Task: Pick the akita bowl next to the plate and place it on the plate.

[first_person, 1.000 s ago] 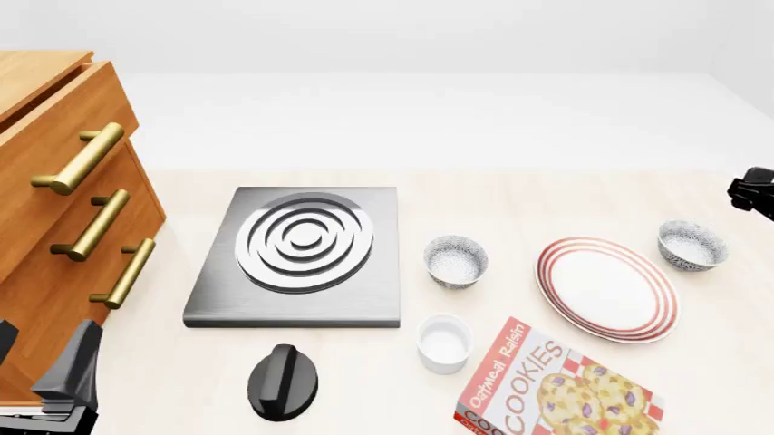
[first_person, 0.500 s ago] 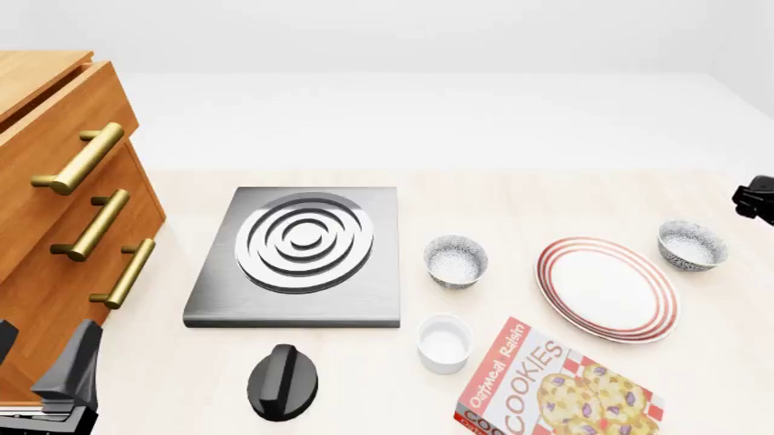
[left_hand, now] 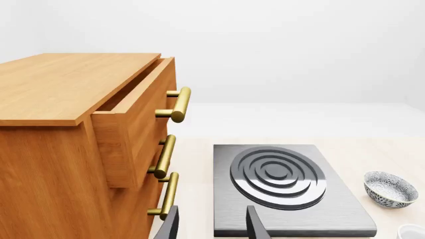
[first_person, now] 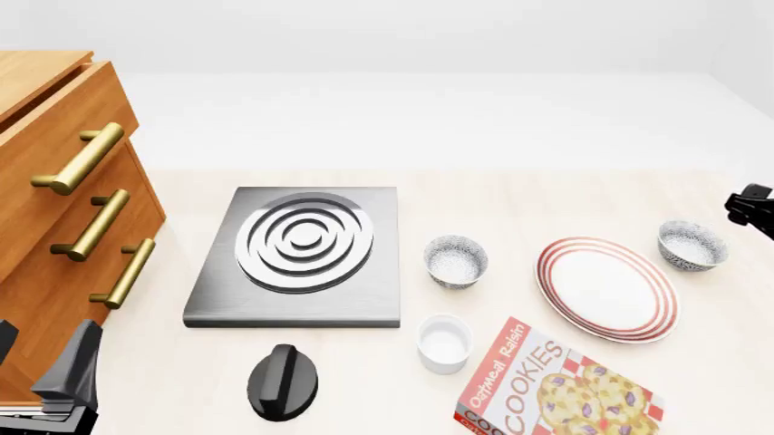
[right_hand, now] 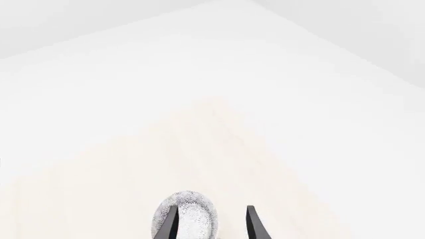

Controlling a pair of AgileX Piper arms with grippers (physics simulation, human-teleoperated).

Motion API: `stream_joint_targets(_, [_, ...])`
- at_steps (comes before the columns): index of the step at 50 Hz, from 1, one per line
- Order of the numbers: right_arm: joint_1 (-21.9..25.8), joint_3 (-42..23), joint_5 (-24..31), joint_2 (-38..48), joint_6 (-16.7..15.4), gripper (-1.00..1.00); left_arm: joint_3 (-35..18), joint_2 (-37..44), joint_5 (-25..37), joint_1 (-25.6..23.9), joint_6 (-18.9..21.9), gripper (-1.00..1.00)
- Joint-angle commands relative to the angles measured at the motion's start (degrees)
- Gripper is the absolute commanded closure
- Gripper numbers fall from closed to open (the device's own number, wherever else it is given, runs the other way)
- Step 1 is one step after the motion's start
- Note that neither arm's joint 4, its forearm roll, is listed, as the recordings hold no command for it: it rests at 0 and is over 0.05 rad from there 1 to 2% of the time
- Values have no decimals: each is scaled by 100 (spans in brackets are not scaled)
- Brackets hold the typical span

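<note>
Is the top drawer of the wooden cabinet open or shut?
Open: the top drawer juts out past the two drawers below it, a gap showing under the cabinet top.

Only readable text: red cookie box (first_person: 550, 385) at the near table edge, printed "Oatmeal Raisin" in small type and "COOKIES" in big white letters. Nothing else legible.

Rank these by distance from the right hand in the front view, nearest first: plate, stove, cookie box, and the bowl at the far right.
1. Bowl, just below-left of the right hand at the table's right edge.
2. Plate, left of that bowl.
3. Cookie box, at the near edge.
4. Stove, left of centre.
</note>
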Motion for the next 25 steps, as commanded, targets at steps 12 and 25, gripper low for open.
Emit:
stream_joint_targets(12, [-31,-90,-82,374,92,-100,0,0,0,0,0,-100])
stream_joint_targets(25, [-33,-134,-91,562,195,-100,0,0,0,0,0,-100])
